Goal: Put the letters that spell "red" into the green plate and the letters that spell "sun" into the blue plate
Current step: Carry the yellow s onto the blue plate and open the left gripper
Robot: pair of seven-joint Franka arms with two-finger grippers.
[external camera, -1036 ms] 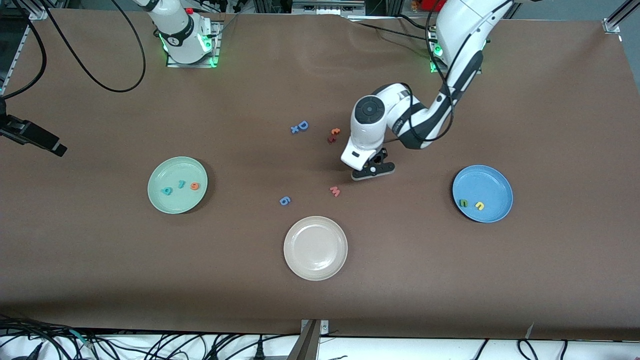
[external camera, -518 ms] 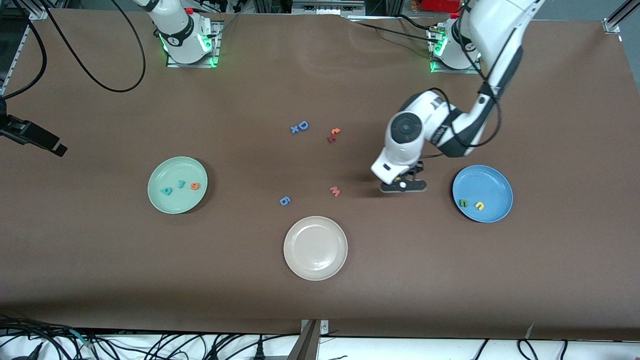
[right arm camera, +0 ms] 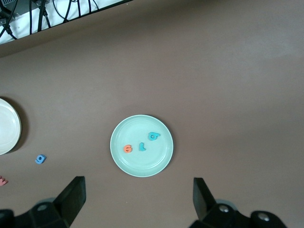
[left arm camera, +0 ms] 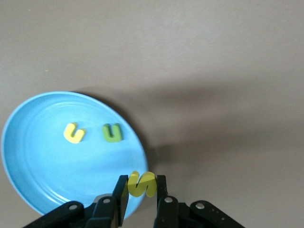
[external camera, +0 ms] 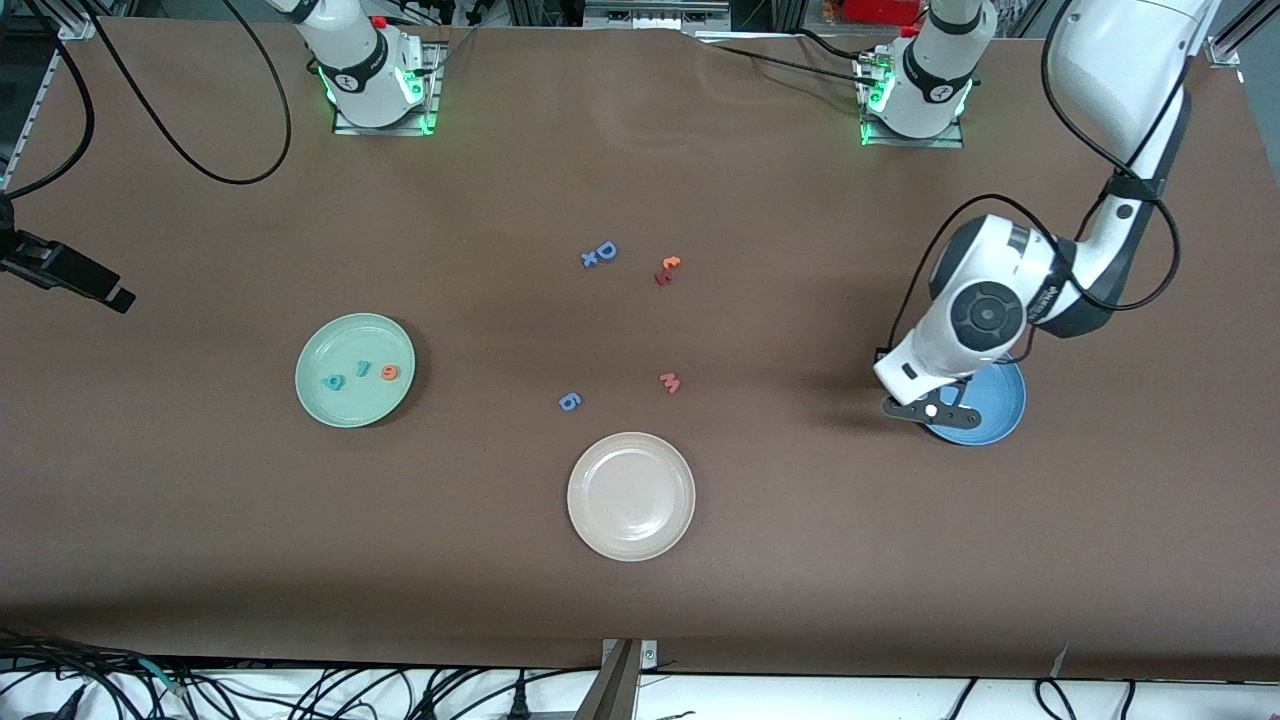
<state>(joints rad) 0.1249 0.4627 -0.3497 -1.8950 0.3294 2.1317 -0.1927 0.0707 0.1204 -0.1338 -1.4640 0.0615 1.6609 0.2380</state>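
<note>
We see the left pincer [left arm camera: 141,190] clenched on the yellow "s" [left arm camera: 142,184], poised over the rim of the blue plate [left arm camera: 42,161] at the left arm's end of the counter [external camera: 800,560]. Inside that plate lie the yellow "u" [left arm camera: 74,132] and green "n" [left arm camera: 112,132], side by side and apart, with bare plate around them. The right pincer [right arm camera: 137,202] hangs released high above the green plate [external camera: 320,400], which holds the teal "d" [external camera: 334,381], teal "r" [external camera: 362,369] and orange "e" [external camera: 389,373]. At the cream plate's [external camera: 631,496] twelve o'clock sits the pink "w" [external camera: 670,382], open counter all round.
</note>
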